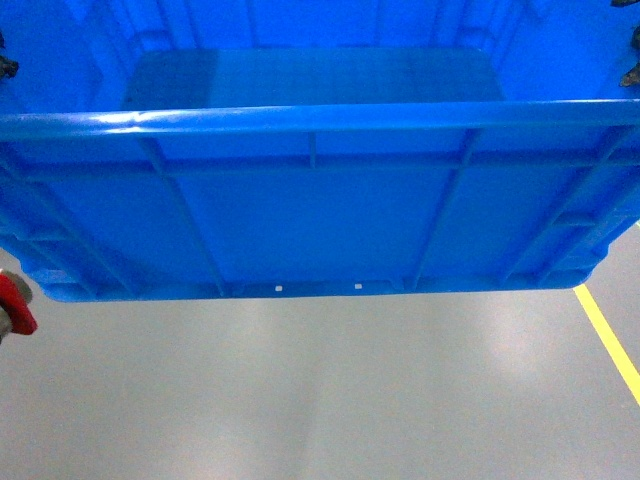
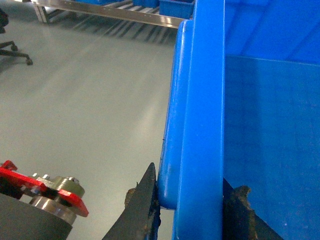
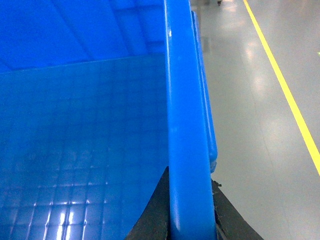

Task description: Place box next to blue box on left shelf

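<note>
The box (image 1: 320, 210), a big bright-blue ribbed crate, hangs above the grey floor and fills the upper head view. My left gripper (image 2: 194, 182) is shut on its left rim (image 2: 200, 100), one finger outside the wall and one inside. On the opposite side, my right gripper (image 3: 190, 180) is shut on the right rim (image 3: 185, 100) the same way. Far ahead in the left wrist view stands the left shelf (image 2: 125, 15), a steel-framed rack. A blue box (image 2: 175, 6) sits on it.
A yellow floor line (image 1: 610, 340) runs along the right side, and it also shows as a yellow line (image 3: 280, 80) in the right wrist view. An office chair base (image 2: 15, 50) stands at the far left. A red robot part (image 1: 12, 305) shows at lower left.
</note>
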Controlling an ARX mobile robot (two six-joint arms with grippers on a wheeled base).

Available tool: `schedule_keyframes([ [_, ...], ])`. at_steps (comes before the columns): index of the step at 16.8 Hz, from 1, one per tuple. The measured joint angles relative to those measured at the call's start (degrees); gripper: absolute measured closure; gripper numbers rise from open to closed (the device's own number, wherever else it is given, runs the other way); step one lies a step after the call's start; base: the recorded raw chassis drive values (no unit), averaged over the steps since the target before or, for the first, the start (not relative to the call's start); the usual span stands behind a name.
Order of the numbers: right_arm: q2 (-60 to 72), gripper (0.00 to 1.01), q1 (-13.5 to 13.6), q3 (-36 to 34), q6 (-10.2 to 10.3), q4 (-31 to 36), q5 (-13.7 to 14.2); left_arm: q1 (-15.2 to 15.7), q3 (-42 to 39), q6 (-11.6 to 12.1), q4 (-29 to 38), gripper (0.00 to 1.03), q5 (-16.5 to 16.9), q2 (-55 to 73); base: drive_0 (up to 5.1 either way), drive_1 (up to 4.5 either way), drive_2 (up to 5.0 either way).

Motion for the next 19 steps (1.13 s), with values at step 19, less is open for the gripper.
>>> schedule_keyframes([
  [19, -0.3, 0.94, 0.0, -0.2, -0.1, -0.1, 0.0, -0.1, 0.0, 0.0, -0.1, 0.85, -0.1, -0.1, -0.5, 1.91, -3.0],
])
